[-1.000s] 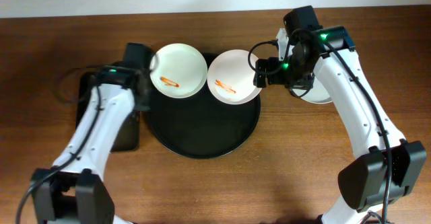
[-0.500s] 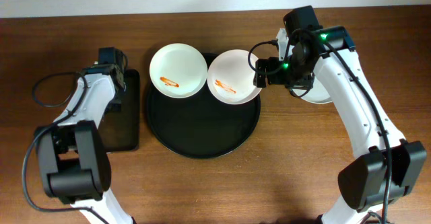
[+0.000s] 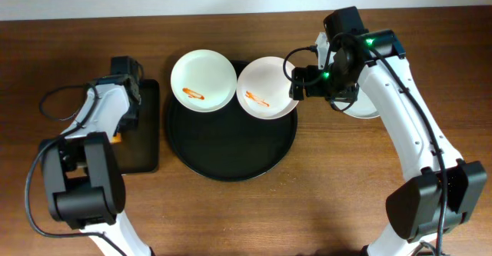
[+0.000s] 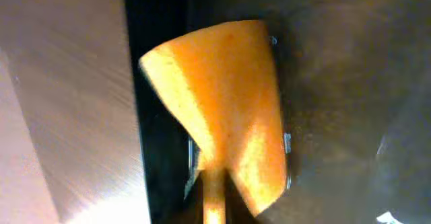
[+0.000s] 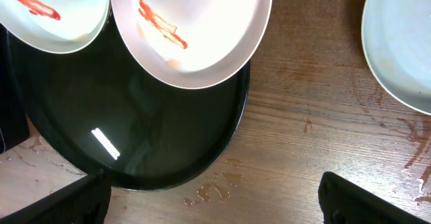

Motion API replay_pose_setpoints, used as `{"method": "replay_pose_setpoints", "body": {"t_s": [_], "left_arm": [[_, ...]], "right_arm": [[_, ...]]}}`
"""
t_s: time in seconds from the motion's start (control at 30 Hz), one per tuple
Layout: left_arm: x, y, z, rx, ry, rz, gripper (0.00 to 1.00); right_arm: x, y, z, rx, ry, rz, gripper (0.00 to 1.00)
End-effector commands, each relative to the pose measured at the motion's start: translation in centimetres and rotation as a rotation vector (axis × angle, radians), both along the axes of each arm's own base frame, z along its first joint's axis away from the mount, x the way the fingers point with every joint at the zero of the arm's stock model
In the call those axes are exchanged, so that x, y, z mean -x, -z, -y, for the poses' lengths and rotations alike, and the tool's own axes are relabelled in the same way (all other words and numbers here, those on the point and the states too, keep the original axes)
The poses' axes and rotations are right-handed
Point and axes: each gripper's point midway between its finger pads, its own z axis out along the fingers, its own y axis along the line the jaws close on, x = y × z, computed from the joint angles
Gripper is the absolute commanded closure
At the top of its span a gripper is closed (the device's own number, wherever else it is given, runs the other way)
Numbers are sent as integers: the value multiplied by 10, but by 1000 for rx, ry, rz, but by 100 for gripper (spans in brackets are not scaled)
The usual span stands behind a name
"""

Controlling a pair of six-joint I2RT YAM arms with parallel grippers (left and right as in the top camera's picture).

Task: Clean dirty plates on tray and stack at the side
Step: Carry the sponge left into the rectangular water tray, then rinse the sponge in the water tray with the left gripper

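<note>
The left gripper (image 3: 119, 131) pinches an orange sponge (image 4: 222, 109) over the rectangular tray (image 3: 146, 144) at centre left; the right gripper (image 5: 215, 194) hangs spread wide, empty, just right of the round black tray (image 3: 231, 148); the left plate (image 3: 203, 80) and middle plate (image 3: 267, 87), white, round, lying flat, each with a diagonal orange smear, overhang its upper rim; a third plate (image 5: 404, 42) lies on the tabletop (image 3: 330, 179) at right.

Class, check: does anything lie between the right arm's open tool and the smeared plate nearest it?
Nothing visible does. In the right wrist view, the right tool looks straight at the smeared plate resting on the round black tray. Only bare tray surface and wet tabletop lie between them.
</note>
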Motion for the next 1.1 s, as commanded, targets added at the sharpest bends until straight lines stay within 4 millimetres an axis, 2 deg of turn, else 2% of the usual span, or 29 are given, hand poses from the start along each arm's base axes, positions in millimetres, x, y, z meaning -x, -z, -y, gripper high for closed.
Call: {"method": "replay_pose_setpoints", "body": {"t_s": [0.0, 0.1, 0.2, 0.27, 0.33, 0.4, 0.47, 0.67, 0.73, 0.8, 0.83, 0.9, 0.93, 0.97, 1.0, 1.03, 1.07], "left_arm": [[-2, 5, -2, 168, -119, 88, 100], [1, 16, 3, 403, -182, 126, 100], [4, 18, 0, 530, -234, 161, 100], [8, 11, -10, 537, -259, 184, 100], [6, 0, -11, 531, -252, 210, 100], [0, -25, -6, 517, -214, 272, 100], [-5, -42, 5, 510, -170, 303, 100], [-7, -42, 47, 530, -79, 246, 100], [-5, -42, 54, 535, -66, 226, 100], [5, -40, 50, 515, -88, 190, 100], [12, -40, 37, 466, -138, 180, 100], [21, -39, 28, 448, -186, 167, 100], [22, -39, 27, 449, -192, 165, 98], [22, -39, 25, 450, -198, 170, 79], [15, -39, 31, 490, -191, 198, 78], [3, -40, 45, 581, -167, 236, 78], [-4, -41, 57, 656, -148, 262, 72]], "right_arm": [[-3, -5, 5, 6, 5, 19, 1], [-3, -5, 5, 6, 5, 19, 1], [-3, -5, 5, 7, 5, 19, 1], [-3, -5, 5, 6, 5, 19, 1], [-3, -5, 5, 6, 5, 19, 1], [-3, -5, 5, 6, 5, 19, 1], [-3, -5, 5, 6, 5, 19, 1], [-3, -5, 5, 6, 5, 19, 1], [-3, -5, 5, 6, 5, 19, 1], [-3, -5, 5, 6, 5, 19, 1], [-3, -5, 5, 6, 5, 19, 1], [-3, -5, 5, 6, 5, 19, 1], [-3, -5, 5, 6, 5, 19, 1], [-3, -5, 5, 7, 5, 19, 1], [-3, -5, 5, 6, 5, 19, 1], [-3, -5, 5, 6, 5, 19, 1], [-3, -5, 5, 6, 5, 19, 1]]}}
